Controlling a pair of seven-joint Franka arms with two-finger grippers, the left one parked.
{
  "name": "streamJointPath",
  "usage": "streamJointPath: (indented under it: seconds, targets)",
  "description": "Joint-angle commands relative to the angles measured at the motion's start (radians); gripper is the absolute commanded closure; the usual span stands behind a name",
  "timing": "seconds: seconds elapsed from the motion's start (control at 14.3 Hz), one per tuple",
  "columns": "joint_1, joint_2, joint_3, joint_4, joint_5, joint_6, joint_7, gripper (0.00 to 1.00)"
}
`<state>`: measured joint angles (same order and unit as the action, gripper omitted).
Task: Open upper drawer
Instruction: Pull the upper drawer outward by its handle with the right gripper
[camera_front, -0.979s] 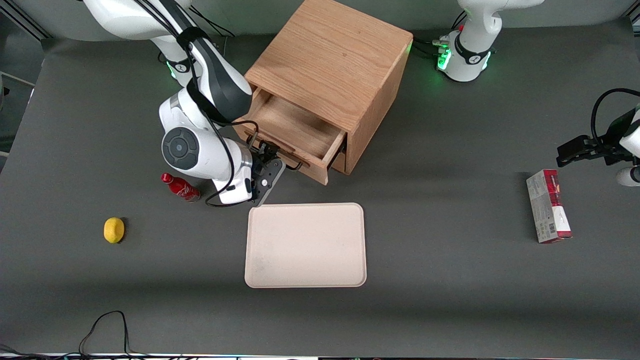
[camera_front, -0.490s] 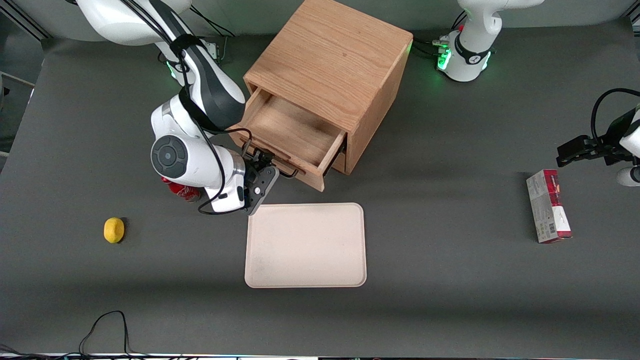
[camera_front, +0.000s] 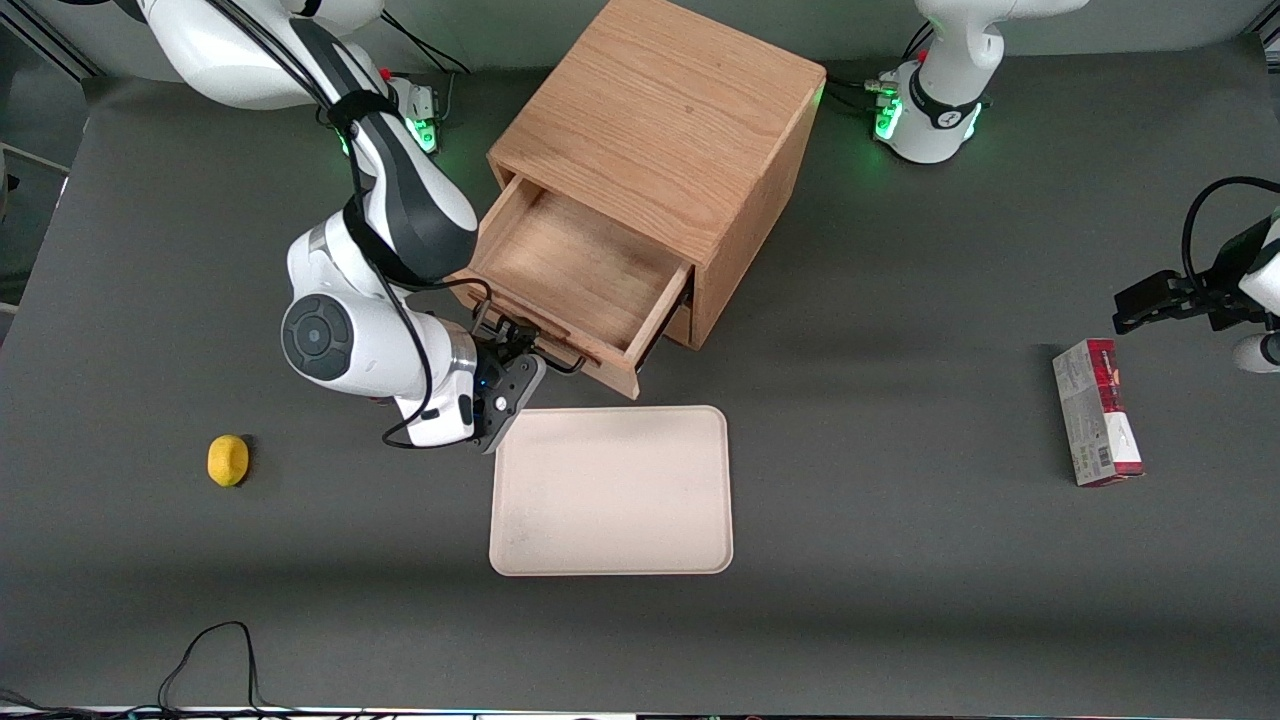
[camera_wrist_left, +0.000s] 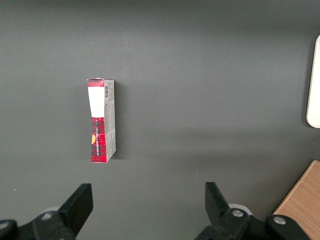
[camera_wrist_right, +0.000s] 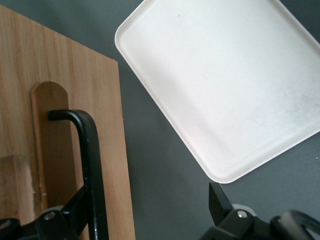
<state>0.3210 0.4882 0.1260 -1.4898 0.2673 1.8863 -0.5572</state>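
While spread, claw (camera_front: 508, 350) astride upper drawer (camera_front: 565, 265) handle (camera_wrist_right: 92, 165)

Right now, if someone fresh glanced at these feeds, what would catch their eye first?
Most likely the oak cabinet with its upper drawer pulled well out and showing an empty wooden floor. The gripper is at the drawer's black bar handle, with the pale tray lying just nearer the front camera. After that, the yellow lemon toward the working arm's end of the table.
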Motion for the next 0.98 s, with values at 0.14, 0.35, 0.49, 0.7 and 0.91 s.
streamJointPath:
  seconds: [0.14, 0.35, 0.49, 0.7, 0.91]
  targets:
    - [-0.031, 0.041, 0.003, 0.063, 0.010, -0.009, -0.027, 0.00]
    - [-0.039, 0.052, 0.003, 0.080, 0.010, -0.009, -0.055, 0.00]
    - [-0.059, 0.056, 0.003, 0.083, 0.010, -0.010, -0.056, 0.00]
    - [-0.068, 0.058, 0.003, 0.085, 0.012, -0.016, -0.076, 0.00]
    - [-0.085, 0.062, 0.003, 0.095, 0.012, -0.016, -0.081, 0.00]
